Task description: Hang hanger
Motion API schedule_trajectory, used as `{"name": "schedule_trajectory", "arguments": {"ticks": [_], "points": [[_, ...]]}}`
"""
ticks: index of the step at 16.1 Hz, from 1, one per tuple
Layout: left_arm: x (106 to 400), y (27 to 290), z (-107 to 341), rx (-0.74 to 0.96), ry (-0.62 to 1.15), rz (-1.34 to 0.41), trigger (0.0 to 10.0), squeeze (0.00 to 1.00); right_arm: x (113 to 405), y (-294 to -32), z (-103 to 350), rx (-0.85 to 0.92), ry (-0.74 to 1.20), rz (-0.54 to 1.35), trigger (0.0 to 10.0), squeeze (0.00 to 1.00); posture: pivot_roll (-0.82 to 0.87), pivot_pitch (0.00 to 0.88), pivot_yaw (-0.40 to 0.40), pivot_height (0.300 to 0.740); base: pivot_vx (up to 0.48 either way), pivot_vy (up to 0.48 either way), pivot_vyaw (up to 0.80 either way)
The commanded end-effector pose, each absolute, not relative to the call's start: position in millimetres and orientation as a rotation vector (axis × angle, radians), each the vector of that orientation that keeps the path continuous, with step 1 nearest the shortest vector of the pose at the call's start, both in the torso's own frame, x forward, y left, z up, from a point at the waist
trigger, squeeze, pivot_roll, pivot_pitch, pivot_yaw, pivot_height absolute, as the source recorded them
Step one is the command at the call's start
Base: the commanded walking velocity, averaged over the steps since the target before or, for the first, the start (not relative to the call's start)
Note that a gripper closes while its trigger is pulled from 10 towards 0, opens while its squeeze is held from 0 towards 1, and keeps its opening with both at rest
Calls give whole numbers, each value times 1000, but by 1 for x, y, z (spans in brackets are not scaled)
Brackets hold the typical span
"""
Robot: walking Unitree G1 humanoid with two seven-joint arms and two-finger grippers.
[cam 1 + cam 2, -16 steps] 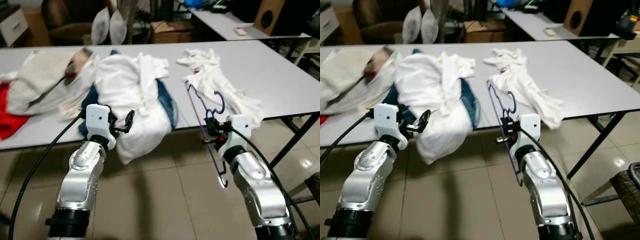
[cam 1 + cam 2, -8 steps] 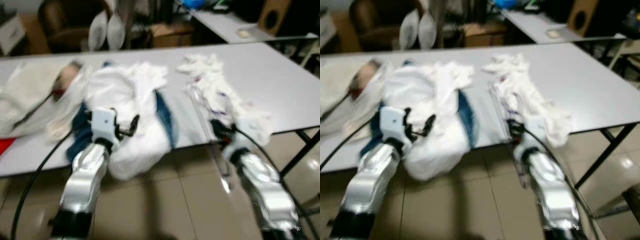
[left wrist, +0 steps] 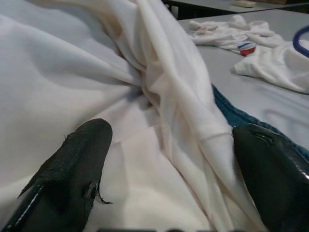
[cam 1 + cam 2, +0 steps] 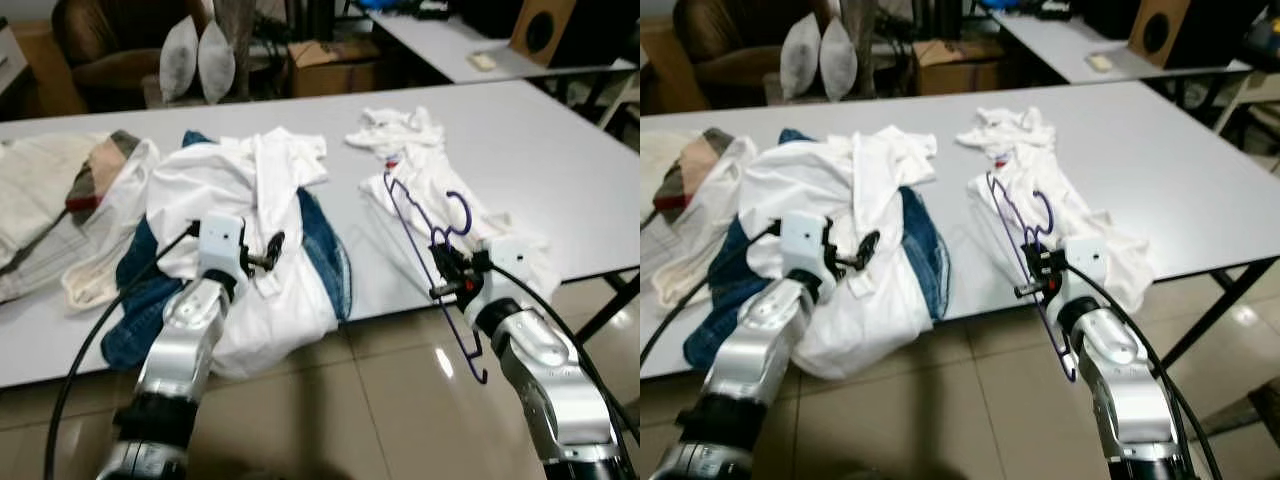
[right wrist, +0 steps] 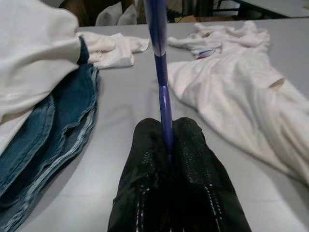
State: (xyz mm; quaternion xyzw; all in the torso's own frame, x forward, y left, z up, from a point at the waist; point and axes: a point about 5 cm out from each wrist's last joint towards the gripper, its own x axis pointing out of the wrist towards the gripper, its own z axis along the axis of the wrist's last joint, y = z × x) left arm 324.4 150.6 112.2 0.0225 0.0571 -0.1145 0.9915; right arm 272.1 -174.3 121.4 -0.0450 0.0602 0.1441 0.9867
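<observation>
Right wrist view is showing the right hand (image 5: pixel 166 145) with its two black fingers (image 5: pixel 145 159) pressing together on the thin bar of a purple hanger (image 5: pixel 159 58), which is rising straight up between them. From the head camera, that right hand (image 4: pixel 447 275) is holding the hanger (image 4: pixel 425 225) at the near edge of the grey surface (image 4: pixel 560 140); the hook end is curling over a crumpled white shirt (image 4: pixel 440 190) lying toward the right end of the surface, while the lower end is hanging past the near edge over the tiled floor (image 4: pixel 380 400).

The left hand (image 4: pixel 272 250) is reaching over a heap of white cloth (image 4: pixel 240 190) at the middle of the near edge, with blue jeans (image 4: pixel 330 250) lying under that heap. In the left wrist view its fingers (image 3: pixel 72 169) are standing spread apart, with the white cloth (image 3: pixel 96 96) lying between them, folded and wrinkled.

Beige and striped clothes (image 4: pixel 50 210) are lying toward the left end of the surface.
</observation>
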Motion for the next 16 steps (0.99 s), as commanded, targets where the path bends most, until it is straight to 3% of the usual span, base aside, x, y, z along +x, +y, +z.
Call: {"name": "schedule_trajectory", "arguments": {"ticks": [1, 2, 3, 6, 16], "points": [[331, 154, 118, 51, 107, -209, 9647, 0, 272, -172, 123, -79, 114, 302, 10000, 0, -34, 0, 10, 740, 0, 0, 0], [334, 153, 119, 20, 111, -225, 2627, 0, 270, -169, 120, -77, 121, 306, 10000, 0, -32, 0, 22, 740, 0, 0, 0], [336, 151, 119, -12, 111, -247, 0, 0, 269, -168, 118, -75, 126, 307, 10000, 0, -36, 0, 32, 740, 0, 0, 0], [340, 142, 118, -83, 125, -307, 0, 0, 264, -167, 115, -65, 131, 290, 10000, 0, -54, 0, 59, 740, 0, 0, 0], [353, 128, 116, -16, 154, -388, 0, 0, 268, -170, 119, -74, 125, 269, 10000, 0, -49, 0, 42, 740, 0, 0, 0]]}}
